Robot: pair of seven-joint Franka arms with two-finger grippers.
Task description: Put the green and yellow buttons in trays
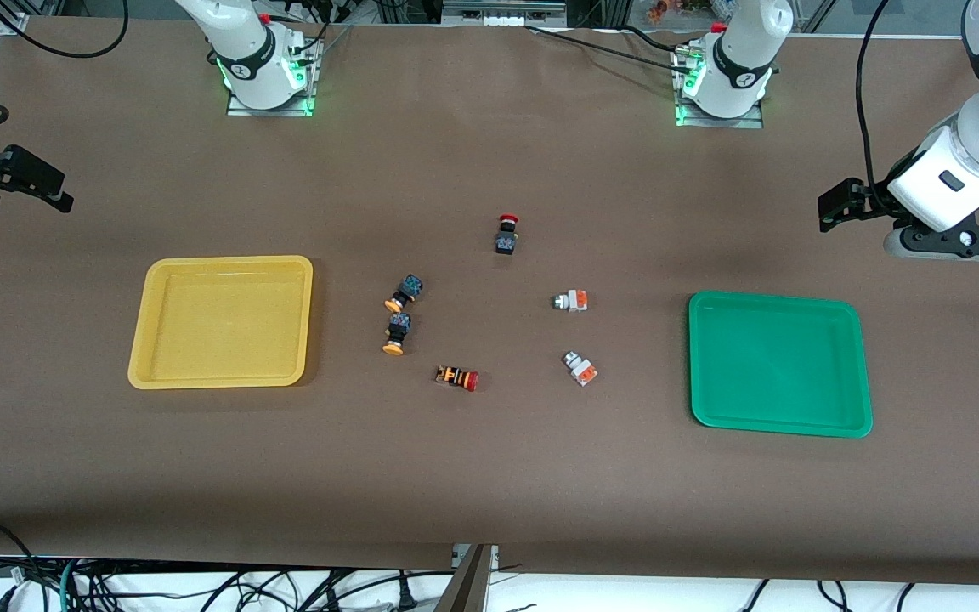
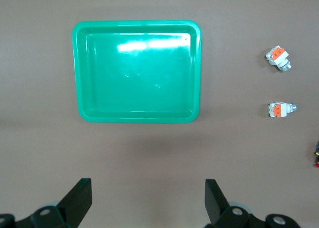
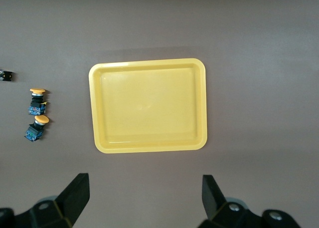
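The yellow tray (image 1: 222, 321) and the green tray (image 1: 778, 364) lie empty on the brown table. Two black buttons with orange-yellow caps (image 1: 404, 291) (image 1: 396, 331) lie side by side near the yellow tray. Two white-and-orange buttons with silvery caps (image 1: 571, 300) (image 1: 580, 368) lie nearer the green tray. My left gripper (image 1: 831, 208) is open and empty, up over bare table at the left arm's end; its wrist view shows the green tray (image 2: 137, 71) and both white buttons (image 2: 278, 58) (image 2: 280, 109). My right gripper (image 1: 60, 193) is open and empty over bare table at the right arm's end.
A black button with a red cap (image 1: 506, 234) stands farther from the front camera than the other buttons. An orange-striped black button with a red cap (image 1: 457, 377) lies nearest the camera. The right wrist view shows the yellow tray (image 3: 148, 105) and both yellow-capped buttons (image 3: 37, 102) (image 3: 36, 128).
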